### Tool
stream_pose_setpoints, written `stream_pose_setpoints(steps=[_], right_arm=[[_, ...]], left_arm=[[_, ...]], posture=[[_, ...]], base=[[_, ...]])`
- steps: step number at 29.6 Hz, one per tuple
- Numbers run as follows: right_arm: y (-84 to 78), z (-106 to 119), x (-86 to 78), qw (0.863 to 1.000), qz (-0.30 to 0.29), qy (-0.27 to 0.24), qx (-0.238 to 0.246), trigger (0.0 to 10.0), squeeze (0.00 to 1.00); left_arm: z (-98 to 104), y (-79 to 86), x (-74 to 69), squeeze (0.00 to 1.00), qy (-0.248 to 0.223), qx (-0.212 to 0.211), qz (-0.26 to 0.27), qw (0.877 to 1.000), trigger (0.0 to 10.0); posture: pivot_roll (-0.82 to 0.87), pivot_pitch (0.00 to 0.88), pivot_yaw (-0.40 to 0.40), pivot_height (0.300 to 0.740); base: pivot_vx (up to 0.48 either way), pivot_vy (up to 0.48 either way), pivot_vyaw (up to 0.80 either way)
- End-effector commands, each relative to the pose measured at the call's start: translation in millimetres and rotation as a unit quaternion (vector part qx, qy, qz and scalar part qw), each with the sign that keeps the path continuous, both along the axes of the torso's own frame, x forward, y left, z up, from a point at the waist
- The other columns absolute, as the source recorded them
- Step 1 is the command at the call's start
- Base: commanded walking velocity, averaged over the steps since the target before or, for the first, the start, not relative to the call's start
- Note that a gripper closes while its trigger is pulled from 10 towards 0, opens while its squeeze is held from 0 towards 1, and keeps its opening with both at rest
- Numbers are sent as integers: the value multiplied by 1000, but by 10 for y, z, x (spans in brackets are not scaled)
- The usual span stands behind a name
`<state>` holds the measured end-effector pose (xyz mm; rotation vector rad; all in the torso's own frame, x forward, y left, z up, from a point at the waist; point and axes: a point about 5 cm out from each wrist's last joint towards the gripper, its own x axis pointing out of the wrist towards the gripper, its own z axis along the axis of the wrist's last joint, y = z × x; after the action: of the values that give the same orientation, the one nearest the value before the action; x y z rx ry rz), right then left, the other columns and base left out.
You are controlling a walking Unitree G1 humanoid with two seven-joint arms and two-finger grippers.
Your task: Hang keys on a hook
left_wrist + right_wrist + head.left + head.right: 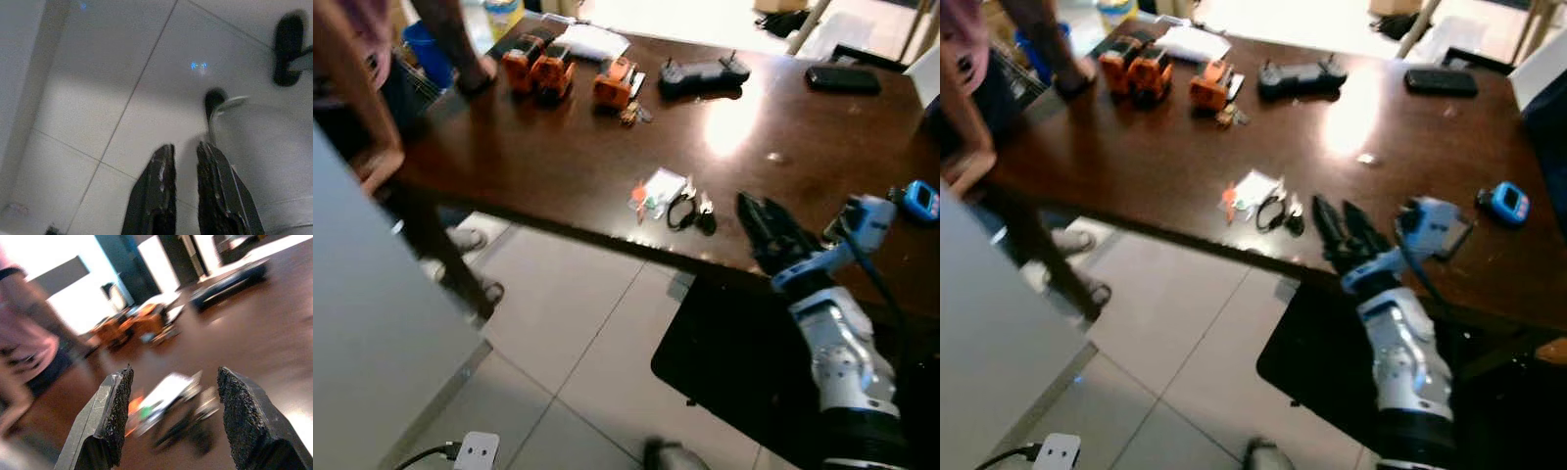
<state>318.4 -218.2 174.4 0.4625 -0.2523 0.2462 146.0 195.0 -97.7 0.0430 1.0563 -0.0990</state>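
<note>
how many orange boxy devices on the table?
3. Two orange-and-black boxy devices sit side by side at the dark wooden table's far left, one beside the other; the third sits apart to their right. More could be hidden outside the frame.

surface [558, 166]: dark brown, glossy, with a white glare patch
keys [690, 211]: black fob, silver metal
orange devices [548, 67]: orange and black
floor [568, 323]: pale grey tiles
right gripper [759, 227]: black fingers
small gadget [920, 201]: blue
</note>
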Motion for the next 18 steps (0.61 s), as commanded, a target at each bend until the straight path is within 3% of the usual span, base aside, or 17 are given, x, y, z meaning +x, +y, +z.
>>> stream_pose_setpoints(steps=[1, 9, 13, 18], right_arm=[[82, -14, 5, 1000, 12, 2, -8, 10000, 0], [99, -44, -9, 999, 18, 14, -30, 10000, 0], [221, -165, -32, 989, 60, 58, -124, 10000, 0], [225, -207, -33, 984, 57, 82, -146, 10000, 0]], left_arm=[[-45, -18, -114, 0, 20, -11, 10, 1000, 10000], [-47, -18, -128, 0, 19, -20, 19, 999, 10000], [-52, -14, -146, 0, 21, -22, 18, 999, 10000], [-53, -11, -151, 0, 21, -22, 18, 999, 10000]], posture=[[-113, 81, 85, 740], [-113, 87, 86, 740], [-114, 90, 85, 740], [-115, 92, 85, 740]], base=[[0, 0, 0], [0, 0, 0], [0, 0, 0], [0, 0, 0]])
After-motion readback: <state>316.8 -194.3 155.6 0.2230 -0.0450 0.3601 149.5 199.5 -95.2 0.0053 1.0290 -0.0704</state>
